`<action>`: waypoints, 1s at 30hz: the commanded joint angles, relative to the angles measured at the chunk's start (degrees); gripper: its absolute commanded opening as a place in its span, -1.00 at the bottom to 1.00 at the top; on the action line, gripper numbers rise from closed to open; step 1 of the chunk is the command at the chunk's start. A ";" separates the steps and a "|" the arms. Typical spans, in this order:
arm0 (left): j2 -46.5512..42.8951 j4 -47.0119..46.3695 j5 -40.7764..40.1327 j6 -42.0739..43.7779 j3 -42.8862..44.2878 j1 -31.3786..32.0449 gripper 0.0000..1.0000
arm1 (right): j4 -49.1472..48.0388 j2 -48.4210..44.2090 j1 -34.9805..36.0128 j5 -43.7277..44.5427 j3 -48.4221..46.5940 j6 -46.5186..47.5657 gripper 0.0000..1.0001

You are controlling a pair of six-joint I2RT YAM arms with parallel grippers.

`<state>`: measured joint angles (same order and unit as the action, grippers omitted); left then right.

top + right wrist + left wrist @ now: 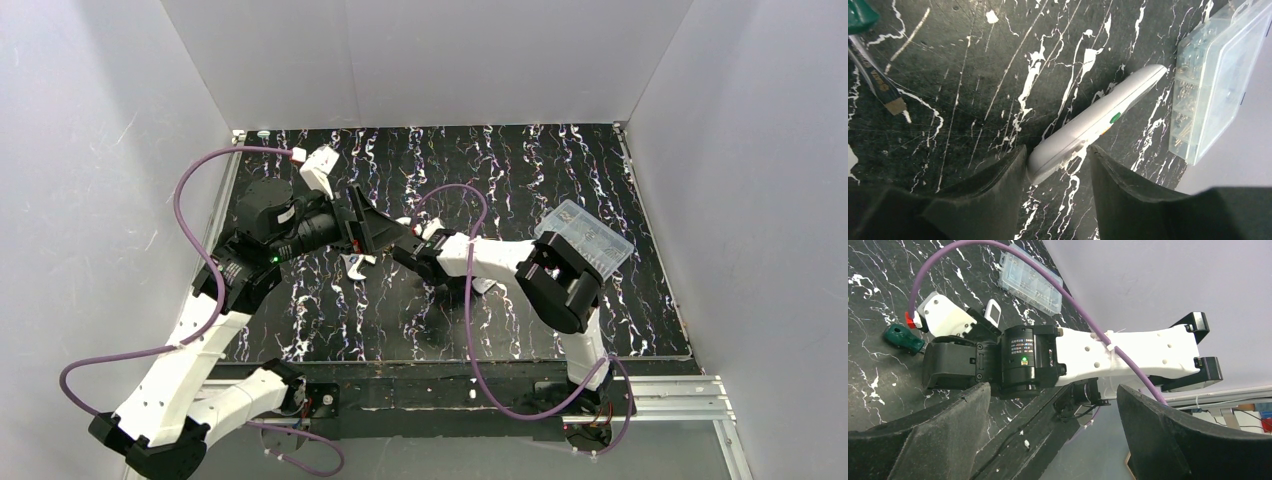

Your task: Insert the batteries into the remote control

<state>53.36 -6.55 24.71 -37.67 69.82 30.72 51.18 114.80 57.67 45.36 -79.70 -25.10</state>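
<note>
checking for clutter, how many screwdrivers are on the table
1: the green-handled screwdriver lies on the table near the right gripper, apart from the remote control. Others may be hidden from view.

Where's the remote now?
In the right wrist view, the remote control is held tilted on its side, near end between the right gripper fingers, clear plastic box beside it.

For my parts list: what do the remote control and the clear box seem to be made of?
The remote control looks like smooth, light plastic with a soft sheen. The clear box is probably hard transparent plastic: small parts show through its walls.
</note>
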 commanded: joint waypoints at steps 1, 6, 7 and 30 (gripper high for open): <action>-0.41 -1.85 2.53 0.72 -0.06 -0.31 0.97 | -1.44 0.21 0.16 -0.24 -0.48 -0.64 0.17; -0.35 -1.27 2.74 1.11 0.12 -0.31 0.97 | -3.04 0.04 0.21 -1.67 -0.40 0.67 0.28; -0.35 -1.08 2.72 1.31 0.21 -0.31 0.97 | -3.41 -0.08 0.24 -2.06 -0.38 1.02 0.31; 2.23 10.86 -1.50 4.68 2.99 -0.39 0.97 | -41.85 -34.99 -16.55 -43.87 15.33 3.37 0.44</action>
<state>55.00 -2.52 25.02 -35.11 70.67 30.70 24.51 88.99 42.96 8.67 -70.81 -21.26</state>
